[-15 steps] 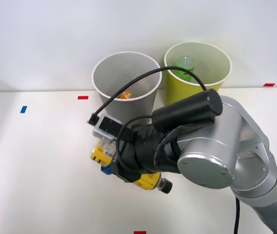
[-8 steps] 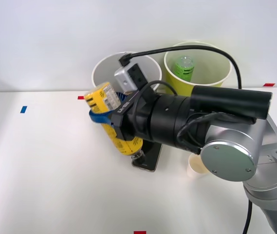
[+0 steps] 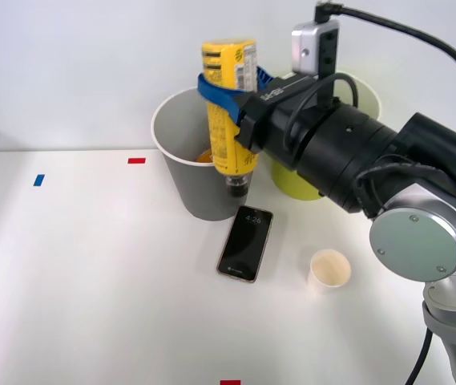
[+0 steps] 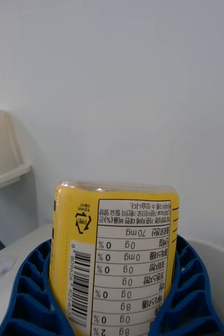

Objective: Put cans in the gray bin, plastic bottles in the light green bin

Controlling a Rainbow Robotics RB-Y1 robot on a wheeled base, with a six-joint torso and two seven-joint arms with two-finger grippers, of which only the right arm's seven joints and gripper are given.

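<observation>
We have the yellow-labelled bottle [image 3: 229, 104] clamped between the blue ribbed fingers [image 3: 221, 92] of the right gripper [image 3: 232, 95], and it hangs cap-down, lifted clear of the table, in front of the gray bin [image 3: 181, 172]; from the front view we cannot tell whether it is over that bin's mouth or just before it. In the wrist view the fingers [image 4: 25, 294] hug both sides of the label, so the grip looks sound. This is a plastic bottle, so it belongs in the light green bin [image 3: 290, 178], which stands just beside the gray one and is largely hidden behind the forearm. The gray bin already shows something orange inside [image 3: 204, 156], probably a can. To do this well, we should carry the bottle sideways toward the robot's right at this height, keeping the cap above both rims, and let go only once it is plainly over the green bin's opening. The smartphone [image 3: 244, 242] and the paper cup [image 3: 329, 269] lie below on the table and are not ours to sort.
</observation>
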